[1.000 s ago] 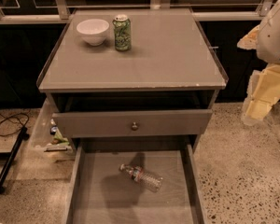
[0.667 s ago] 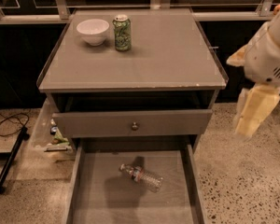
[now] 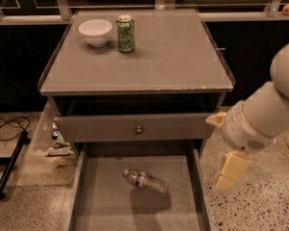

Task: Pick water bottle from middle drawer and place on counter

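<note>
Our gripper (image 3: 222, 149) hangs at the right, fingers apart, over the speckled terrazzo floor (image 3: 274, 206). Far to its left we see a black cable (image 3: 9, 126) curling on that floor near a clear plastic bin (image 3: 43, 134). Well above it, a pale ledge (image 3: 241, 16) tops dark wall panels (image 3: 260, 52) in dim, warm light.
</note>
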{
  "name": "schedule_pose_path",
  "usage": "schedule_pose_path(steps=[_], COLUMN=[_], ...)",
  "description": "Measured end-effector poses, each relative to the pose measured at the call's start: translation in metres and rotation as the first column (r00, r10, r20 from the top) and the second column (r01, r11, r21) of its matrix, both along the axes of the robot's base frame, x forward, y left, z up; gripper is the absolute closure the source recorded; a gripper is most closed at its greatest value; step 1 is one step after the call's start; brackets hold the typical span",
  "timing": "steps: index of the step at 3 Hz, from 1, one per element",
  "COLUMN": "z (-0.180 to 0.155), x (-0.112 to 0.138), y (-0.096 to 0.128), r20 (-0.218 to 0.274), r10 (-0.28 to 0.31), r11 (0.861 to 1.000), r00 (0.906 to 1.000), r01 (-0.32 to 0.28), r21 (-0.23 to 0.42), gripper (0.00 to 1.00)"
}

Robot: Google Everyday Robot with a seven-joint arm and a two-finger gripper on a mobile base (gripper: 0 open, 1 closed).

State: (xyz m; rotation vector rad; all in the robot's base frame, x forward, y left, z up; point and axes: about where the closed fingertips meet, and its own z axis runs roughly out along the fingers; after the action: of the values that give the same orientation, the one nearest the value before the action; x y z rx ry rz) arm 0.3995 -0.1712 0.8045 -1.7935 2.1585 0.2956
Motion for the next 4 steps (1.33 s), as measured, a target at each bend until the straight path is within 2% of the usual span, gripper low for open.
schedule_pose_path(steps=[1, 2, 3, 4], z=[-0.053, -0.095, -0.093, -0.102], x=[-0.009, 0.005, 0.019, 0.018], y=[0.011, 0.011, 0.009, 0.020], r20=[0.030, 0.090, 0.137, 0.125], r10=[0.009, -0.046, -0.071, -0.067], r11=[0.995, 0.983, 0.983, 0.981], r00=[0.9995, 0.9948, 0.9881, 0.9899], r01=[-0.012, 0.029, 0.046, 0.043], r21=[0.100, 0.182, 0.180, 0.187], gripper=[0.00, 0.00, 0.00, 0.00])
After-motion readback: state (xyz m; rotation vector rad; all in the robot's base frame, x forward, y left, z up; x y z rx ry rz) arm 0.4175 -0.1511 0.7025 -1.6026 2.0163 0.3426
